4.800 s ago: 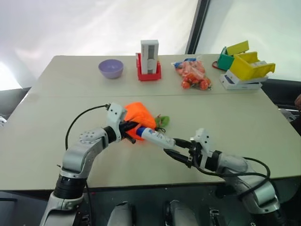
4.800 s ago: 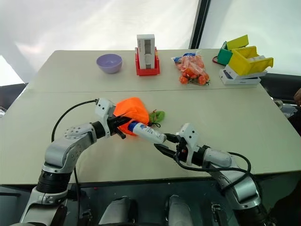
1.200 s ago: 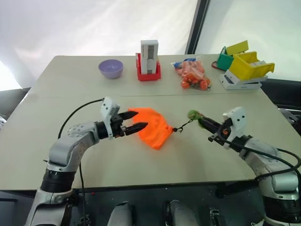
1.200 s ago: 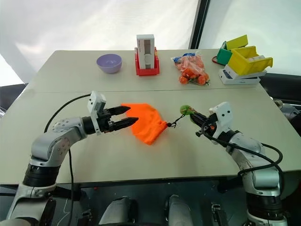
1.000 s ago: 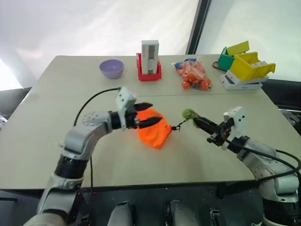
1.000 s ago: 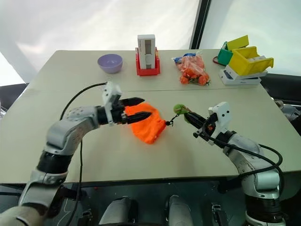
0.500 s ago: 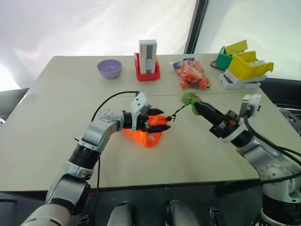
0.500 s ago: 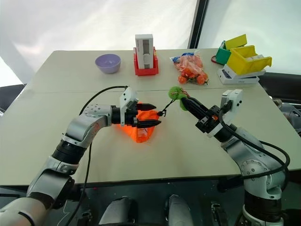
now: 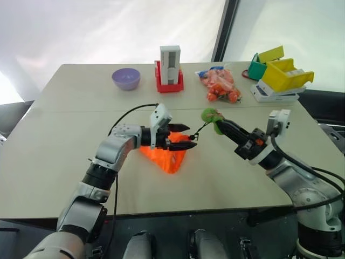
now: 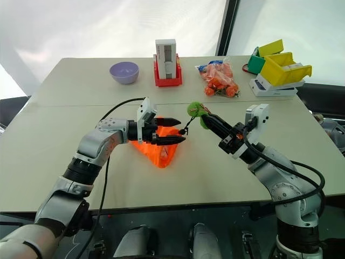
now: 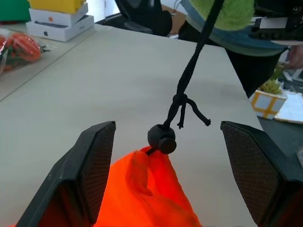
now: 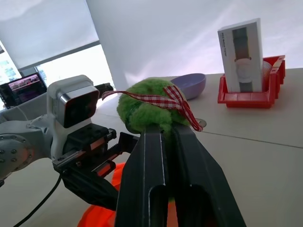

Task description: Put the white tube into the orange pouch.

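right gripper [image 9: 220, 125] is clamped on the green ball [image 9: 209, 115] and holds it lifted, the black cord [image 11: 189, 71] running taut down to the toggle [image 11: 161, 137] at the neck of the pouch [image 9: 168, 158]. the pouch hangs from that cord with its lower end on the table [image 9: 59, 135]. left gripper [image 9: 188, 137] stands wide apart with nothing in it, one finger either side of the neck. no tube on show anywhere on the table, so i'd judge it's inside the pouch, though i can't see in. this looks like the closing step: mouth being drawn shut. next up, probably, the left fingers pinch at the toggle while the right pulls the cord, steady, so the pouch doesn't swing.
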